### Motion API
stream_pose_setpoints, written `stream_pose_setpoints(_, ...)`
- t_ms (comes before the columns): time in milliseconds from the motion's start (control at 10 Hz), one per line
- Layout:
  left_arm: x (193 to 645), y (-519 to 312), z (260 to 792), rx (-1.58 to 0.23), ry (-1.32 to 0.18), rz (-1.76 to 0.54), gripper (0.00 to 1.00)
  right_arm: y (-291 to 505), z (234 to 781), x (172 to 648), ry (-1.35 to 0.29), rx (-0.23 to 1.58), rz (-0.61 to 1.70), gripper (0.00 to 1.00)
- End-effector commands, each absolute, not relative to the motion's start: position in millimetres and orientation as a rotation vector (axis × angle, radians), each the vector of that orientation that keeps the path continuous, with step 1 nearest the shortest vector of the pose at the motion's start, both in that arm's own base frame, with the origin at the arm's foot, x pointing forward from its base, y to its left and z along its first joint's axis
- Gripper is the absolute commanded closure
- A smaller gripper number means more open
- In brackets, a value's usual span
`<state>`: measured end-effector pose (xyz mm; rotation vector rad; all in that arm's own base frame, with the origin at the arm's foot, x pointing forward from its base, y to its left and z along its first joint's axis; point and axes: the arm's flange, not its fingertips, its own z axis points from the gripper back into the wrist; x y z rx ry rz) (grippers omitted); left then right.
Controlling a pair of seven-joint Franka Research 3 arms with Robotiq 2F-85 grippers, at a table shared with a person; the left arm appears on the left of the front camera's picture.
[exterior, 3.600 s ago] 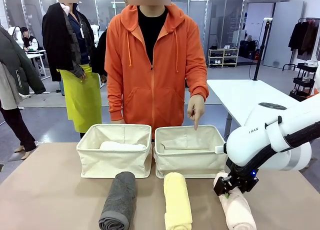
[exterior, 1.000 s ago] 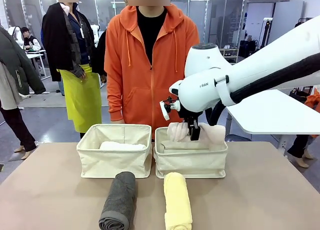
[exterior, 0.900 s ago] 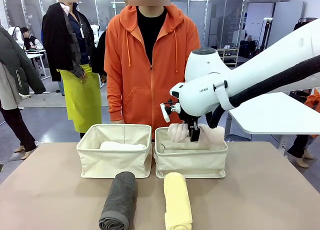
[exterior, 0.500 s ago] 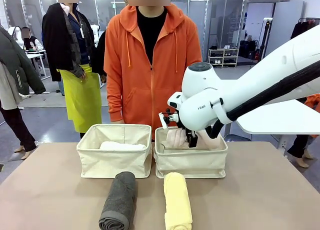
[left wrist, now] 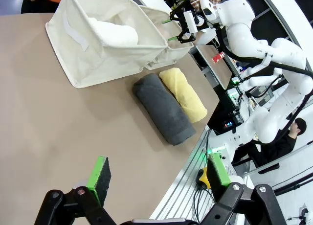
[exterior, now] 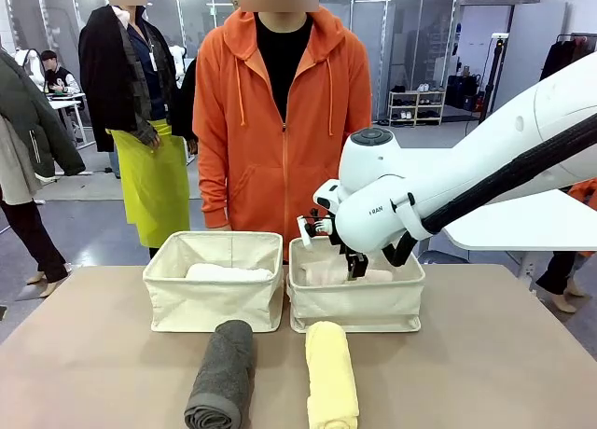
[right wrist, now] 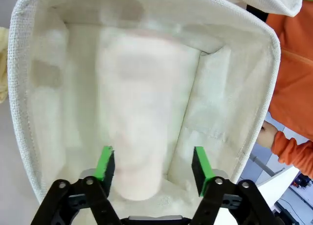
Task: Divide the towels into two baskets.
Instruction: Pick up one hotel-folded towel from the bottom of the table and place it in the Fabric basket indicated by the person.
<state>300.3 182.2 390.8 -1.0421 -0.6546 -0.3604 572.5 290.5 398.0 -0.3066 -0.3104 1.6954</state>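
Note:
My right gripper hangs open just above the right basket. Below its spread pads lies the peach-pink towel, free, inside that basket; a bit of the towel shows over the rim. The white towel rests in the left basket. In front of the baskets, side by side on the table, lie the dark grey towel and the pale yellow towel. My left gripper stands open over bare table, well away from the grey towel and yellow towel.
A person in an orange hoodie stands right behind the baskets at the table's far edge. The brown table has free room left and right of the two towels. Other people stand farther back on the left.
The right gripper came down with the peach-pink towel into the right basket and let it go; its fingers now stand open above the towel.

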Motion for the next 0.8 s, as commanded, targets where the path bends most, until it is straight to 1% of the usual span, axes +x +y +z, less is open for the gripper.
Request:
stream_pose_setpoints(0,295.9,184.5,393.3,-1.053,-0.652,-0.368,0.00,291.5,399.9,568.1,-0.328,-0.302,1.669,0.00)
stream_pose_setpoints(100,295.9,184.5,393.3,-1.053,-0.652,-0.368,0.00,291.5,400.2,567.5,-0.328,-0.299,1.669,0.04)
stream_pose_setpoints(200,295.9,184.5,393.3,-1.053,-0.652,-0.368,0.00,291.2,402.3,566.7,-0.331,-0.301,1.668,0.00)
stream_pose_setpoints(500,295.9,184.5,393.3,-1.053,-0.652,-0.368,0.00,284.7,409.3,565.6,-0.371,-0.324,1.603,0.00)
stream_pose_setpoints(600,295.9,184.5,393.3,-1.053,-0.652,-0.368,0.00,290.2,404.1,572.1,-0.323,-0.306,1.677,0.00)
stream_pose_setpoints(700,295.9,184.5,393.3,-1.053,-0.652,-0.368,0.00,290.2,404.1,572.1,-0.323,-0.306,1.677,0.00)
